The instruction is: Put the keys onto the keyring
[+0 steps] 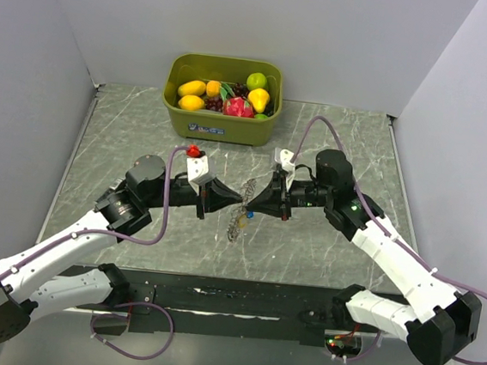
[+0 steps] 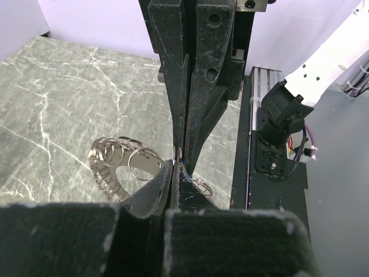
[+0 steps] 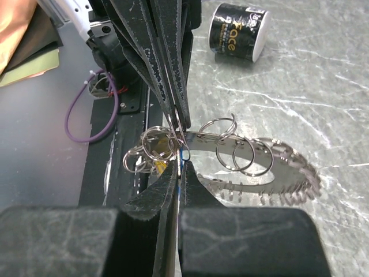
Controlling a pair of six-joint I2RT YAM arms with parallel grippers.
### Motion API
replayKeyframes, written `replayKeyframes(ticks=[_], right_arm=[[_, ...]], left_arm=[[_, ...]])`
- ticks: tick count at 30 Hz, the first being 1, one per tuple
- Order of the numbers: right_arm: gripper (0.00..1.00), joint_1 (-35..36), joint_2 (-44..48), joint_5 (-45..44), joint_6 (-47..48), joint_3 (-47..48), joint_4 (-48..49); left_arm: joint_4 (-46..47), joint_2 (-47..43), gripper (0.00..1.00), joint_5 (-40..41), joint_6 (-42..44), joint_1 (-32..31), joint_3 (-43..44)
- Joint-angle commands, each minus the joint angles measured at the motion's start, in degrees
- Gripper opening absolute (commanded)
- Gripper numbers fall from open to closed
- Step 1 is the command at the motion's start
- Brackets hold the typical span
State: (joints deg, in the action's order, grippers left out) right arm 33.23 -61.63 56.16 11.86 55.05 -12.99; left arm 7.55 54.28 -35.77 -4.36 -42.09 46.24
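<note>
- From above I see my left claw (image 1: 236, 203) and right claw (image 1: 250, 207) meeting tip to tip over the middle of the counter (image 1: 332, 243). In that view the keyring (image 1: 238, 226) is only a pale tangle just below the tips.
- My right wrist camera shows it properly. It is a flat, curved band of shiny metal punched with holes and hung with thin wire split rings. It hangs in the air with one end at the claws and the rest curving away.
- Only the right wrist view shows a round black-and-white container (image 3: 237, 32) lettered "face", lying on its side well beyond the band.
- Only the top view shows the green plastic tub (image 1: 220, 128) of toy fruit (image 1: 226, 96) at the far edge.
- The counter is glossy grey-green stone with white veins.
- Both claws are narrow, their black wedge-shaped fingers pressed together.
- A sliver of the blue key (image 3: 182, 154) sits pinched at my right claw's tips.
- My left claw's tips are buried in the cluster of rings at the band's end. They grip the keyring.
</note>
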Motion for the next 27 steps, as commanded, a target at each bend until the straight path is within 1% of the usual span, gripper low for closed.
replayKeyframes(ticks=[1, 4, 7, 8, 10, 11, 14, 16, 17, 20, 27], right_arm=[[0.0, 0.4, 1.5, -1.5, 0.3, -0.5, -0.5], [0.04, 0.4, 4.7, -5.2, -1.6, -2.4, 2.8], [0.26, 0.3, 8.5, -10.3, -3.6, -5.1, 6.6], [0.41, 0.4, 10.5, -11.1, -4.0, -5.7, 7.5], [0.56, 0.3, 12.0, -12.9, -4.7, -7.2, 9.5], [0.67, 0.3, 13.2, -13.6, -5.0, -7.5, 9.7], [0.75, 0.3, 14.5, -13.9, -4.8, -8.1, 10.4], [0.79, 0.3, 15.3, -14.2, -5.1, -8.9, 11.1], [0.85, 0.3, 16.1, -14.3, -5.2, -9.3, 12.0], [0.93, 0.4, 17.1, -14.2, -5.3, -10.0, 12.7], [0.96, 0.3, 17.0, -12.7, -4.6, -9.6, 12.4]], left_arm=[[7.0, -1.9, 0.01, 0.3, -0.9, -0.1, 1.3], [6.2, -2.2, 0.01, 1.0, -0.4, -0.1, 1.1], [5.3, -2.6, 0.01, 1.6, 0.1, -0.1, 1.0], [5.1, -2.8, 0.01, 1.6, 0.1, -0.1, 1.0], [4.9, -3.0, 0.01, 1.8, 0.1, -0.1, 0.7], [4.8, -3.2, 0.01, 1.8, 0.2, -0.1, 0.6], [4.3, -3.7, 0.01, 2.2, 0.3, -0.1, 0.3], [4.1, -3.8, 0.01, 2.5, 0.5, -0.1, 0.3], [3.7, -4.1, 0.01, 2.5, 0.6, -0.1, 0.3], [2.9, -4.5, 0.01, 3.2, 0.8, -0.1, 0.3], [1.8, -4.3, 0.01, 3.2, 1.4, -0.1, 0.6]])
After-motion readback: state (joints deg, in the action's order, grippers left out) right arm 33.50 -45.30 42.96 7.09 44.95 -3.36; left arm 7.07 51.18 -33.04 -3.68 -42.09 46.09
